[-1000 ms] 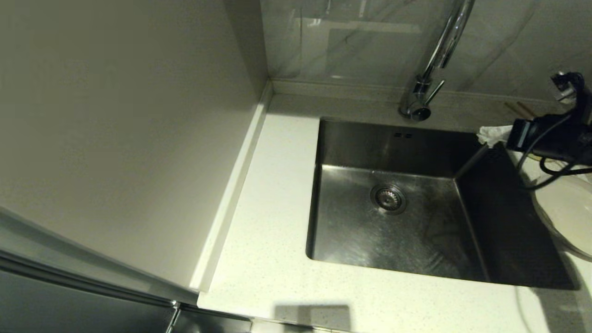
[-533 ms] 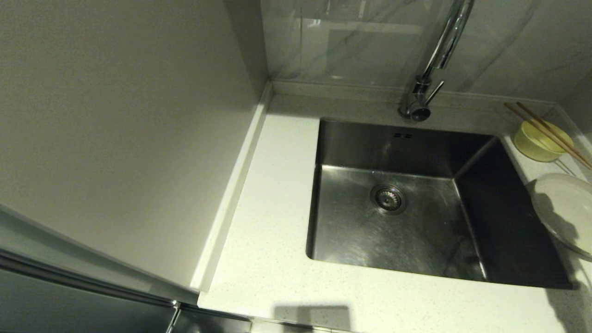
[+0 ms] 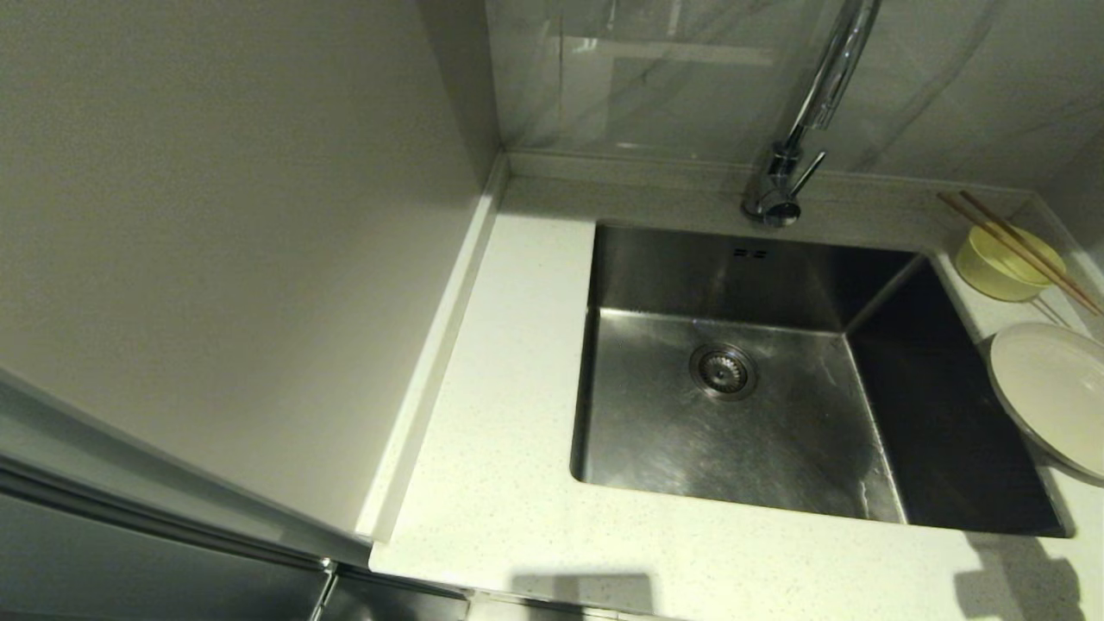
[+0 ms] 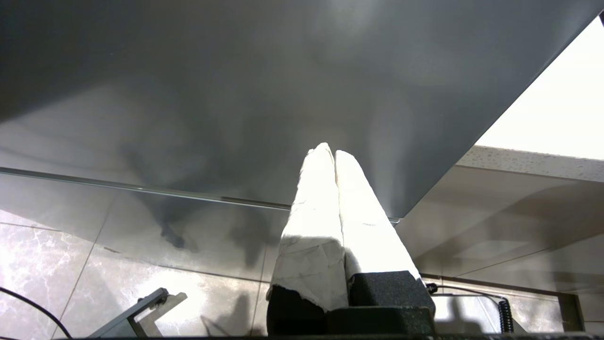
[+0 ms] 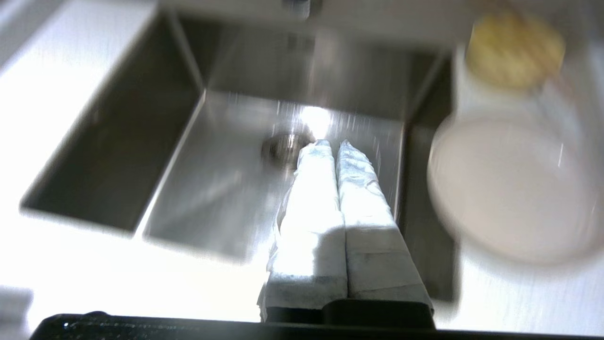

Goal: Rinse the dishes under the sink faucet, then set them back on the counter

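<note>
On the counter (image 3: 509, 414) right of the sink (image 3: 733, 414) sit the yellow-green bowl (image 3: 1000, 263) with the brown chopsticks (image 3: 1018, 250) laid across its rim, and the off-white plate (image 3: 1052, 397) nearer the front. The chrome faucet (image 3: 798, 138) rises behind the basin. Neither arm shows in the head view. My right gripper (image 5: 332, 144) hangs shut and empty above the sink's near edge, with the plate (image 5: 514, 189) and bowl (image 5: 516, 49) off to one side. My left gripper (image 4: 329, 151) is shut and empty, parked low beside a dark cabinet front.
A tall pale panel (image 3: 224, 241) walls off the counter's left side. The round strainer drain (image 3: 723, 371) lies in the basin floor, with two overflow slots (image 3: 750, 253) in the back wall. A shadow falls on the counter's front right corner.
My right arm, which stood over the bowl and plate a second ago, has pulled back out of the head view, uncovering the bowl and chopsticks. Its shadow has slid off the plate toward the counter's front.
</note>
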Robot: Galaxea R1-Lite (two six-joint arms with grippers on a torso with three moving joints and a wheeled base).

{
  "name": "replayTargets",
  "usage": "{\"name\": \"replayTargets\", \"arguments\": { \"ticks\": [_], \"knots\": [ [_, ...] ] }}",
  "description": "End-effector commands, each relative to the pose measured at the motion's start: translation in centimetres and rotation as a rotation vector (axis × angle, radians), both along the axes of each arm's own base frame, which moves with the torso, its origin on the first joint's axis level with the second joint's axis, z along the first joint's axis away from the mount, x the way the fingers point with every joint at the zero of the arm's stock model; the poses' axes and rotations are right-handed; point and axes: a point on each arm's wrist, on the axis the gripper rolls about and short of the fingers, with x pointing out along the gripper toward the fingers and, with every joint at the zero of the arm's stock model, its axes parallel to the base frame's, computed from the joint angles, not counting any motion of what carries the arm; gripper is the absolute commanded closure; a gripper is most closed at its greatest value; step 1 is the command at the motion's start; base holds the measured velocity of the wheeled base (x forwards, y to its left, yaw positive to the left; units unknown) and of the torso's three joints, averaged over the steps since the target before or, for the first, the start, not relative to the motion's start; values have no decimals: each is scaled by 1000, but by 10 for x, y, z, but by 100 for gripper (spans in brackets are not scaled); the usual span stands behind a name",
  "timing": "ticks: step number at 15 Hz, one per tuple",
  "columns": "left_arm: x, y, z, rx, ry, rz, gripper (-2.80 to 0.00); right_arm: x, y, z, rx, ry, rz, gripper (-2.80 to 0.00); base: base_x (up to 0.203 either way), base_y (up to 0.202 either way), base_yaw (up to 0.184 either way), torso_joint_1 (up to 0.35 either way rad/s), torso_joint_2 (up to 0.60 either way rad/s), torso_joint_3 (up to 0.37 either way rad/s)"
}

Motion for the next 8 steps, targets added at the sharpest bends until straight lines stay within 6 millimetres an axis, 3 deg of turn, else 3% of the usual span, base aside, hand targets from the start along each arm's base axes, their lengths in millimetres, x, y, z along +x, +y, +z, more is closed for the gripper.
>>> {"name": "replayTargets", "arguments": {
  "ticks": [1, 5, 8],
  "knots": [
    [0, 0, 0, -1, -2, 1, 0, -32, 2, -36, -2, -57, 26, 0, 0, 0, 0, 0, 0, 0],
    [0, 0, 0, -1, -2, 1, 0, -54, 2, -85, -6, -85, 26, 0, 0, 0, 0, 0, 0, 0],
    [0, 0, 0, -1, -2, 1, 0, -64, 2, -112, -5, -1, 18, 0, 0, 0, 0, 0, 0, 0]
  ]
}}
